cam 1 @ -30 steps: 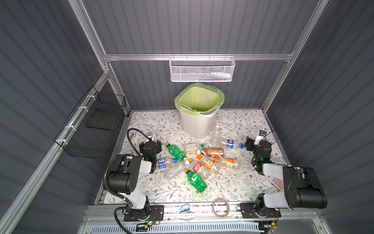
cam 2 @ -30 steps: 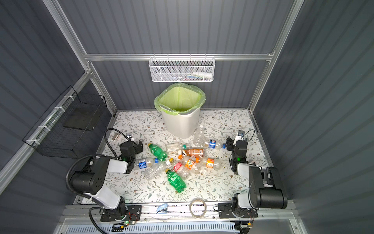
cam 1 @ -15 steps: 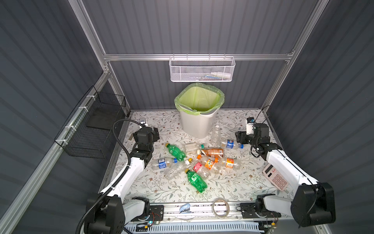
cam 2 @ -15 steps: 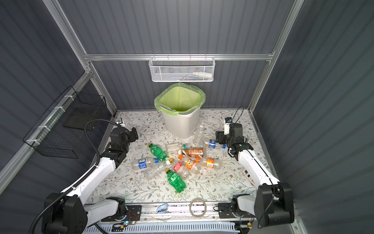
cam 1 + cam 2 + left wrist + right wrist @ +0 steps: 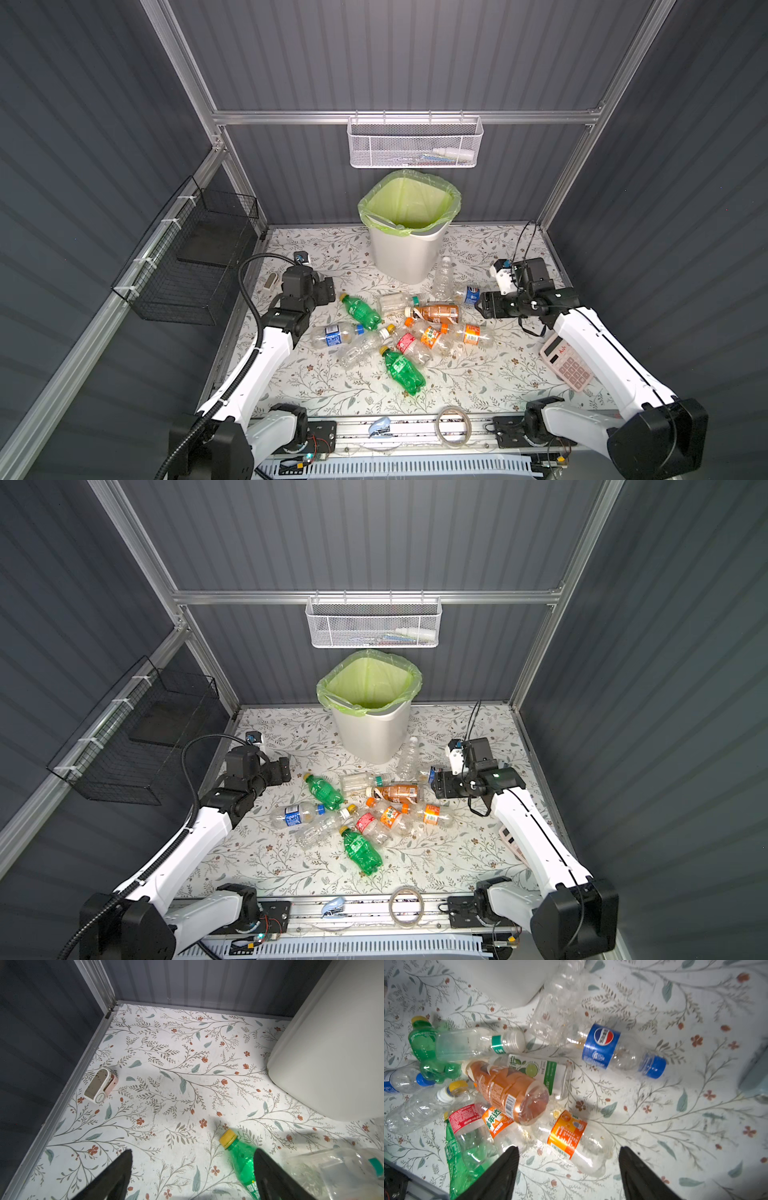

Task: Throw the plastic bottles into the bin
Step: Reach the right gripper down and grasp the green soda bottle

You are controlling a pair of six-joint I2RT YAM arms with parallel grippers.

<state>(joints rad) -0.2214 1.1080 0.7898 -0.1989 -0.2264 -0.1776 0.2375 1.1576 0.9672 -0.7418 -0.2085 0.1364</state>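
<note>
Moved since a second ago: both your arms, unfolded toward the heap. The plastic bottles (image 5: 436, 312) are unmoved, lying before the bin (image 5: 409, 257).
Your left gripper (image 5: 192, 1153): jaws wide, empty, front-left of the bin by a green bottle (image 5: 241, 1159).
Your right gripper (image 5: 569, 1149): jaws apart, empty, front-right of the bin.
Readable: Pepsi bottle (image 5: 601, 1046), blue label; orange label (image 5: 496, 1121), 美年达.

arms (image 5: 266, 365): white, black joints | left claw (image 5: 192, 1151), right claw (image 5: 569, 1148): black

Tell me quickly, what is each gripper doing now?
Left gripper: open, holding nothing.
Right gripper: open, holding nothing.
</note>
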